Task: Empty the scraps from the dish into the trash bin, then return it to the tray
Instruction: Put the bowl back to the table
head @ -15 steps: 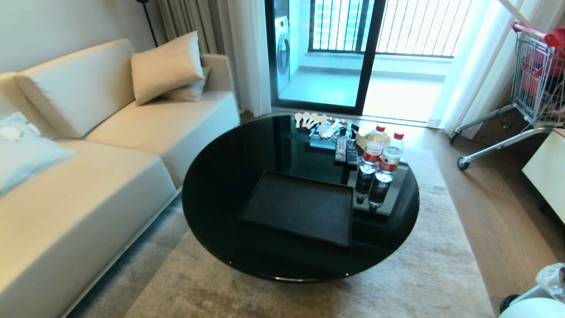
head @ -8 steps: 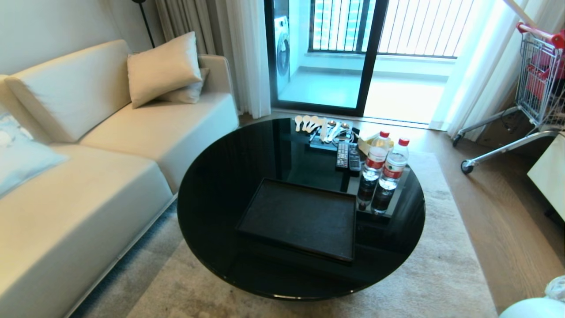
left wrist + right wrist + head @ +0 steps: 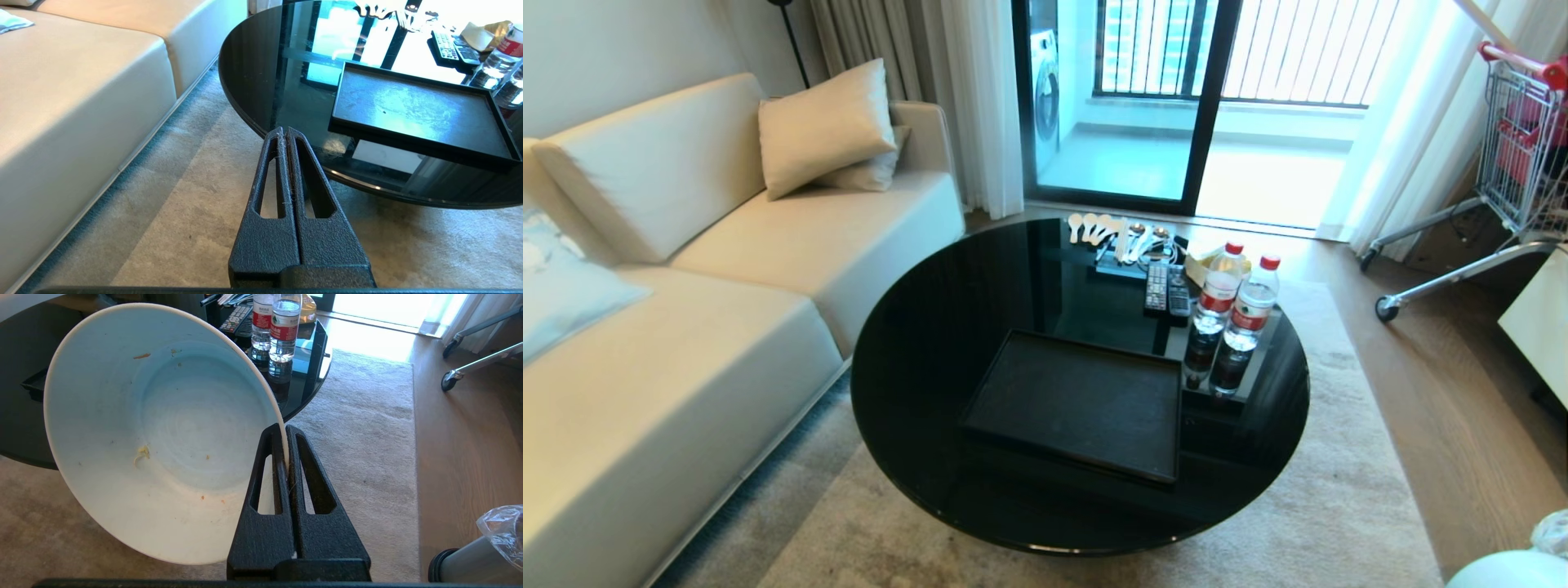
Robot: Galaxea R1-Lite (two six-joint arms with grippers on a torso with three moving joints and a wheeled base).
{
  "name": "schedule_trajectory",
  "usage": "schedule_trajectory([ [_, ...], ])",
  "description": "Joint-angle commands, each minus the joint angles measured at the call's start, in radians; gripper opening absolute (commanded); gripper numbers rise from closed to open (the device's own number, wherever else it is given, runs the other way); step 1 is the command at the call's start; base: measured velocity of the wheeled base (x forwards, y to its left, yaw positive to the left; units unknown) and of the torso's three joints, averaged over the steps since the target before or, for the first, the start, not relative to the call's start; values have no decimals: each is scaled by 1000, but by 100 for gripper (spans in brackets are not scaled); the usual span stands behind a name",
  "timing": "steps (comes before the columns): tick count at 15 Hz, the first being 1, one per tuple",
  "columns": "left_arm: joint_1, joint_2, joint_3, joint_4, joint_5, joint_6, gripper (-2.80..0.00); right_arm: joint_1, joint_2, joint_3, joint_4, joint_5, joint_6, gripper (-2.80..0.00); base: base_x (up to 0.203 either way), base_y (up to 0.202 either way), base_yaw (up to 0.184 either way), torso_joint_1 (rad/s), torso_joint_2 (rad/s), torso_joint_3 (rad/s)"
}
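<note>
Rim of the dish (image 3: 163, 433) is clamped between the closed fingers of the right gripper (image 3: 284, 430); the dish is held tilted on edge above the rug (image 3: 359, 428), with only small crumbs stuck inside. Left gripper (image 3: 284, 131) is fully closed on nothing, near the tabletop (image 3: 947, 327) edge. The tray (image 3: 1078, 404) lies bare, bottles (image 3: 1233, 310) at its 2 o'clock. The trash bin (image 3: 474, 555) stands on the floor.

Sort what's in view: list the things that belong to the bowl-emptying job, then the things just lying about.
Job:
- dish, pinched at its rim by the right gripper, only crumbs left inside
- trash bin, on the floor
- tray, bare, on the table

Lying about:
- water bottles
- remotes
- spoons
- sofa
- shopping cart
</note>
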Motion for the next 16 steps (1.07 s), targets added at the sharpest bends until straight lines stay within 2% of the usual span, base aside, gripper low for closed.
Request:
schedule_trajectory([
  [1, 0, 0, 0, 0, 0, 0, -280, 0, 0, 1, -1, 0, -6, -280, 0, 0, 0, 0, 0, 0],
  [3, 0, 0, 0, 0, 0, 0, -280, 0, 0, -1, 3, -1, -14, -280, 0, 0, 0, 0, 0, 0],
  [5, 0, 0, 0, 0, 0, 0, -280, 0, 1, -13, 10, 5, -59, -280, 0, 0, 0, 0, 0, 0],
  [8, 0, 0, 0, 0, 0, 0, -280, 0, 104, -126, 37, 38, -61, -280, 0, 0, 0, 0, 0, 0],
  [12, 0, 0, 0, 0, 0, 0, -280, 0, 447, -324, 40, 49, -75, -280, 0, 0, 0, 0, 0, 0],
  [16, 0, 0, 0, 0, 0, 0, -280, 6, 855, -564, 36, 56, -136, -280, 0, 0, 0, 0, 0, 0],
])
